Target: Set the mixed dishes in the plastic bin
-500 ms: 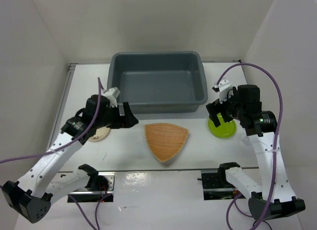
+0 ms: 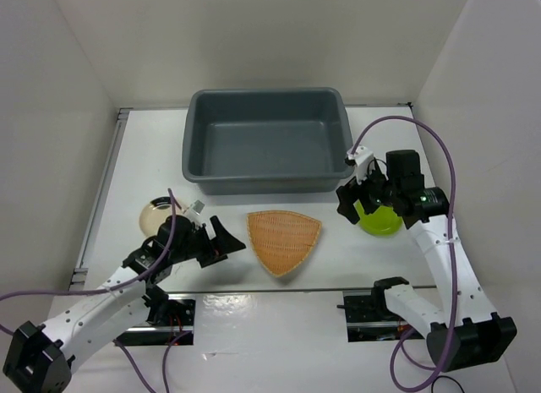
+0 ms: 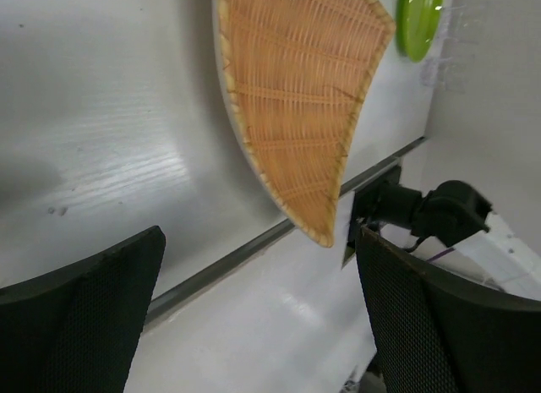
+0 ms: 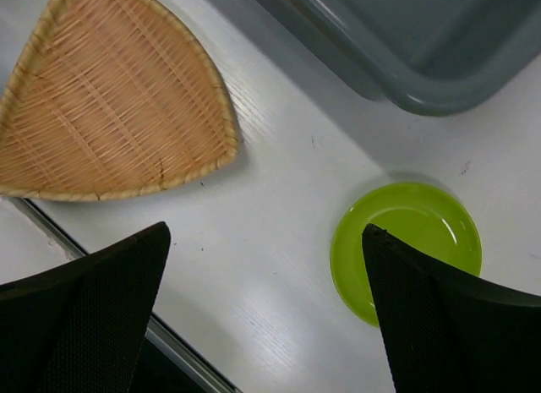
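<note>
1. L arm (image 2: 93,300): folded, elbow out behind base, wrist turned twd centre.
2. L gripper (image 2: 226,239): jaws wide apart.
3. R arm (image 2: 446,253): upright, elbow high, wrist bent inward.
4. R gripper (image 2: 347,205): aimed down, jaws wide apart.

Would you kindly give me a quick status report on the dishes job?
Both jaws open, empty. Woven plate, green plate, saucer on table; bin empty. Nothing blocking.

Figure: laboratory robot test cell, as I view it from my overhead camera. Plain white panel walls (image 2: 254,38) enclose a white tabletop (image 2: 144,156) ahead of and to either side of the jaws. Behind the jaws, two white robot arms (image 2: 448,258) trail purple cables (image 2: 401,118). Their black base mounts (image 2: 376,307) are bolted along the table's near edge.
</note>
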Controlling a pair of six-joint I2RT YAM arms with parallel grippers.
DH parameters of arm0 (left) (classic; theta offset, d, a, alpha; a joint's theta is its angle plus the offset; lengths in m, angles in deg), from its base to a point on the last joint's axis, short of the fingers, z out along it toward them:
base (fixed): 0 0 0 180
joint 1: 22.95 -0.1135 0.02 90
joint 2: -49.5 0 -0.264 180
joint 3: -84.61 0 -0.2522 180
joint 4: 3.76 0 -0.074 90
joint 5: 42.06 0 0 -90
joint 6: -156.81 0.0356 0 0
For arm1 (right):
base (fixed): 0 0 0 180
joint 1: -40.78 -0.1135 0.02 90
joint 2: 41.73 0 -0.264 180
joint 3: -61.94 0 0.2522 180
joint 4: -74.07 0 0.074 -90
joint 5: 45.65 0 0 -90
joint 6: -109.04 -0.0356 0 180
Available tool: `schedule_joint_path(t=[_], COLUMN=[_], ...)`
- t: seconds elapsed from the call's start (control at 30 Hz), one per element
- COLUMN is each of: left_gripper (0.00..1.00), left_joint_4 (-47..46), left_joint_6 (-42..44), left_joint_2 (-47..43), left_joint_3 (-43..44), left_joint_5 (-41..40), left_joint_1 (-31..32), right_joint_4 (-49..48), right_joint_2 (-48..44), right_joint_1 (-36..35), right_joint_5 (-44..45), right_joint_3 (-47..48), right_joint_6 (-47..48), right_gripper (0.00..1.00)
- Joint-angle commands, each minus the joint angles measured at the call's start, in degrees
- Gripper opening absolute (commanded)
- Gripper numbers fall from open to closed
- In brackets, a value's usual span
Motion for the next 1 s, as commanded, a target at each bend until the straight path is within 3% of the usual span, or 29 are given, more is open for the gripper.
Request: schedule_joint_path(t=[0.0, 0.2, 0.37, 0.63, 0.7, 0.77, 0.87, 0.97], left_gripper=[1.00, 1.00, 1.00, 1.00, 0.95, 0.66, 0.09, 0.00], left_joint_4=[-13.0, -23.3, -27.3, -35.5, -36.0, -36.6, -33.5, -28.3], left_joint_6=[-5.4, -3.1, -0.1, -0.1, -0.1, -0.1, 0.4, 3.8], left_joint_2=[3.1, 25.5, 44.2, 53.9, 55.1, 55.8, 56.3, 56.3], left_joint_3=[-1.8, 1.6, 9.8, 13.2, 13.7, 14.3, 15.1, 18.0], left_joint_5=[-0.3, 3.7, 8.4, 12.2, 13.6, 14.2, 14.2, 14.8], left_joint_1=[0.9, 2.0, 4.6, 5.2, 5.8, 5.8, 6.3, 6.3], right_joint_4=[-5.0, -9.9, -15.7, -17.5, -18.0, -18.5, -19.1, -19.7], right_joint_2=[1.5, 2.1, -4.4, -7.6, -7.6, -8.2, -8.2, -8.7], right_joint_1=[-2.2, -3.6, -3.6, -3.6, -3.6, -3.6, -3.6, -3.6], right_joint_5=[-3.1, 0.4, 3.2, 7.7, 7.8, 8.3, 9.8, 11.0], right_joint_3=[0.1, -2.4, -7.7, -9.4, -10.0, -10.0, -10.5, -10.5], right_joint_6=[0.1, -1.7, -4.5, -5.5, -5.5, -5.5, -6.0, -6.6], right_gripper=[0.98, 0.98, 0.98, 0.98, 0.98, 0.98, 0.98, 0.98])
